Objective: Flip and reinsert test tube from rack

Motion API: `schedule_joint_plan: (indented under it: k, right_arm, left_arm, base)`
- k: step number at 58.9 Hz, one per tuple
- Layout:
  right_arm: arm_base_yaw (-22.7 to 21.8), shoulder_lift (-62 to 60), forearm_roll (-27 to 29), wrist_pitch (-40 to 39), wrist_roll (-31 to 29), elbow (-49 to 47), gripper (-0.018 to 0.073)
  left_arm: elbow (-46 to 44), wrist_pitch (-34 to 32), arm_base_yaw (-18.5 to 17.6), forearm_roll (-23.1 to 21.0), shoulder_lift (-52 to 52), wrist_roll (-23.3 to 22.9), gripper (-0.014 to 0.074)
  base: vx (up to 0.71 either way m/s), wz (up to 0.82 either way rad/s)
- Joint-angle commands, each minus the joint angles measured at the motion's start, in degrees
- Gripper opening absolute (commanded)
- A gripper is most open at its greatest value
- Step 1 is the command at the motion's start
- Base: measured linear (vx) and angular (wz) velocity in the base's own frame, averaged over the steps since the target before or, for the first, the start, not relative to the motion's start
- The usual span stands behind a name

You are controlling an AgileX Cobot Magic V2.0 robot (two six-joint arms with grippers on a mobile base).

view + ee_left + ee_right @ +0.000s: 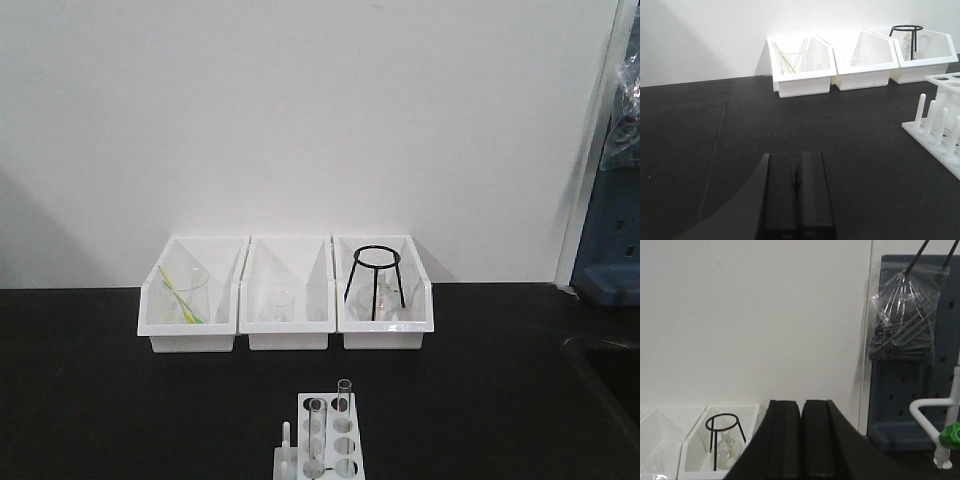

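Observation:
The small white rack stands at the near edge of the black table in the front view. Two clear test tubes stand upright in it, one at the back and one nearer the front. In the left wrist view the rack shows at the right edge, pegs towards me; its tubes are out of that frame. My left gripper is shut and empty, low over the table well left of the rack. My right gripper is shut and empty, facing the wall. Neither gripper appears in the front view.
Three white bins line the wall: a beaker with a green stick, a small glass, and a black wire tripod over a flask. At right are a blue pegboard, a bag of dark rods and a white tap.

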Motion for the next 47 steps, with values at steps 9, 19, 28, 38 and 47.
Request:
schedule_joint_plan:
  k: [9,19,28,38,47]
  right_arm:
    - [-0.01,0.92,-0.34,-2.46,-0.48,-2.13,0.0172]
    - [-0.01,0.92,-0.34,-2.46,-0.48,-2.13,0.0442]
    - [-0.01,0.92,-0.34,-2.69,-0.48,-2.13,0.0610]
    - [0.08,0.92,1.63,-3.37,0.80,-2.13,0.0639]
    - [1.13,1.19,1.16,-4.35,-1.14,0.34,0.0594]
  left_arm:
    - [-0.23,-4.72,-0.01,-0.27,-0.42,-0.56,-0.0006]
    - [-0.23,-4.72,-0.01,-0.27,-0.42,-0.56,-0.0006]
    - [-0.23,-4.72,-0.01,-0.27,-0.42,-0.56,-0.0006]
    - [-0.23,-4.72,-0.01,-0.27,-0.42,-0.56,-0.0006]
    - [-0.23,-4.72,-0.01,-0.27,-0.42,-0.56,-0.0006]
  base:
    - [0.00,0.00]
    - [0.00,0.00]
    - [0.00,0.00]
    - [0.00,0.00]
    - [0.00,0.00]
